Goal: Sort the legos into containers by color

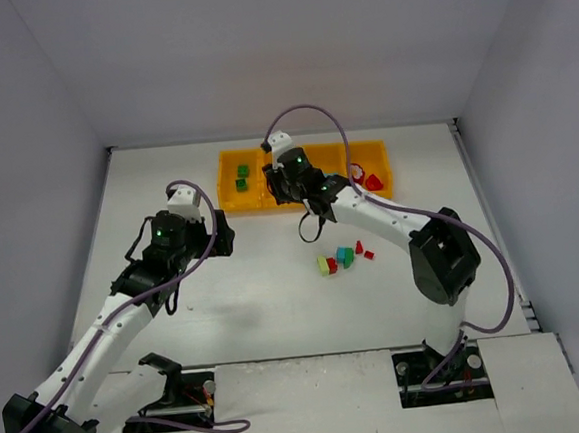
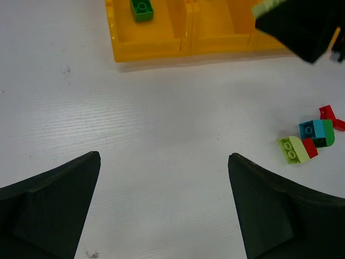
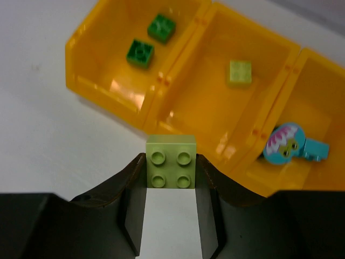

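My right gripper (image 3: 171, 164) is shut on a lime 2x2 brick (image 3: 171, 162) and holds it above the near wall of the orange-yellow tray (image 3: 108, 91), in front of its second compartment. The first compartment holds two dark green bricks (image 3: 140, 53). The second holds a lime brick (image 3: 240, 72). The third holds a teal piece (image 3: 315, 150). In the top view a red piece (image 1: 373, 182) lies in the fourth. My left gripper (image 2: 164, 162) is open and empty over bare table, short of the tray (image 2: 151, 51). Loose lime (image 2: 292, 149), teal (image 2: 312, 129) and red (image 2: 327, 113) pieces lie to its right.
The loose pieces form a small cluster (image 1: 341, 260) on the white table in front of the tray, under the right arm. White walls close the table at the back and sides. A cable (image 1: 311, 109) loops over the right arm.
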`<action>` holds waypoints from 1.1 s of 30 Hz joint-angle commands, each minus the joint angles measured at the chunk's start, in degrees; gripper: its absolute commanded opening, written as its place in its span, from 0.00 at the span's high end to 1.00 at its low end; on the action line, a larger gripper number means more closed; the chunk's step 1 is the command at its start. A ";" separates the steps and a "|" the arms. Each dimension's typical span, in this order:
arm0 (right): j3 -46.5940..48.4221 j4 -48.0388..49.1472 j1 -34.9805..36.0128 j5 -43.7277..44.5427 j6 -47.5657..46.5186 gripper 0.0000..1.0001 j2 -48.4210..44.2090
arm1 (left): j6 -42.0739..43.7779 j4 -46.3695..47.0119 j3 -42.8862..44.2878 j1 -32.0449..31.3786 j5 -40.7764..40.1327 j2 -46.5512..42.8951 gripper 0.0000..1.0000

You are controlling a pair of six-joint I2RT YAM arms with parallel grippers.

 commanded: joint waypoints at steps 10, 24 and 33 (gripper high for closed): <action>25.73 3.84 -5.49 1.87 -2.63 0.62 20.27 | -0.18 1.85 3.19 0.39 0.21 -1.90 0.03; 17.05 4.45 -6.37 -1.48 -5.26 0.39 8.34 | -0.18 1.77 3.37 0.47 0.21 -1.64 0.03; -12.44 2.17 -6.37 -2.62 -3.60 0.61 -13.20 | 0.17 1.59 3.45 0.47 -0.14 -1.29 0.03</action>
